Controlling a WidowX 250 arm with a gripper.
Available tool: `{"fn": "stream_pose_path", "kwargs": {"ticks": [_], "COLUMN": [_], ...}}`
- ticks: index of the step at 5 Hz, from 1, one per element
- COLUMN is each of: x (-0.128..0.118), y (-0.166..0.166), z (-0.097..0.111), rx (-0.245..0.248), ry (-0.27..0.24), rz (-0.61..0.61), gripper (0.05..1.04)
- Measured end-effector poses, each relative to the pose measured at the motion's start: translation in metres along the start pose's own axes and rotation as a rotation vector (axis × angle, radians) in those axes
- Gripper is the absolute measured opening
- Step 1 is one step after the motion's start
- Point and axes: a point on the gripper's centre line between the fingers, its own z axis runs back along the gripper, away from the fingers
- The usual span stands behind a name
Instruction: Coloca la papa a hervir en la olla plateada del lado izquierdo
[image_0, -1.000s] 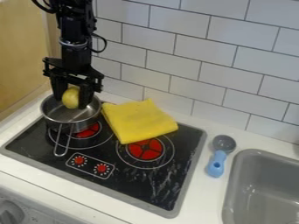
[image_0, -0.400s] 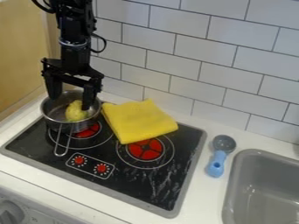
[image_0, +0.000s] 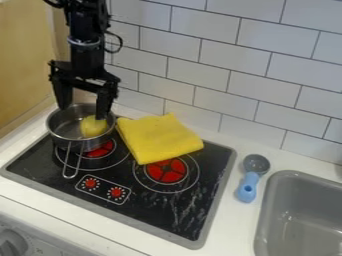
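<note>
The black gripper (image_0: 83, 112) hangs down over the silver pot (image_0: 65, 142) at the left of the view, its jaws spread wide and holding nothing. The yellow potato (image_0: 93, 127) lies inside the pot, toward the side nearer the yellow cloth. One side of the jaws comes down in front of the potato's upper edge, and whether the two touch cannot be told; the other side stands apart from it, over the far left part of the pot. The pot is upright on the black stove (image_0: 157, 212), above the left burner (image_0: 100, 149), whose red part shows beside it, and its long thin handle (image_0: 71, 170) points toward the stove's front edge. Just beside the pot, the folded yellow cloth (image_0: 159, 137) is spread across the back of the stove, one corner reaching toward the tiled wall (image_0: 200, 65) and its front edge lying by the right burner (image_0: 166, 170), which also shows red. Two red dials (image_0: 90, 183) are marked on the stove in front of the left burner. To the right, on the white surface (image_0: 227, 227), a scoop lies between the stove and the grey sink (image_0: 266, 215), its grey bowl (image_0: 256, 164) toward the wall and its blue handle (image_0: 247, 190) toward the front.
</note>
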Motion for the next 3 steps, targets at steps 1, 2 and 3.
{"fn": "stream_pose_path", "kwargs": {"ticks": [1,2,3], "x": [0.005,0.008,0.008], "y": [0.004,0.003,0.003], "z": [0.023,0.036,0.037], "rx": [0.015,0.009,0.009], "ry": [-0.06,-0.108,-0.111], "rz": [0.007,-0.027,-0.033], "gripper": [0.999,0.999,0.999]}}
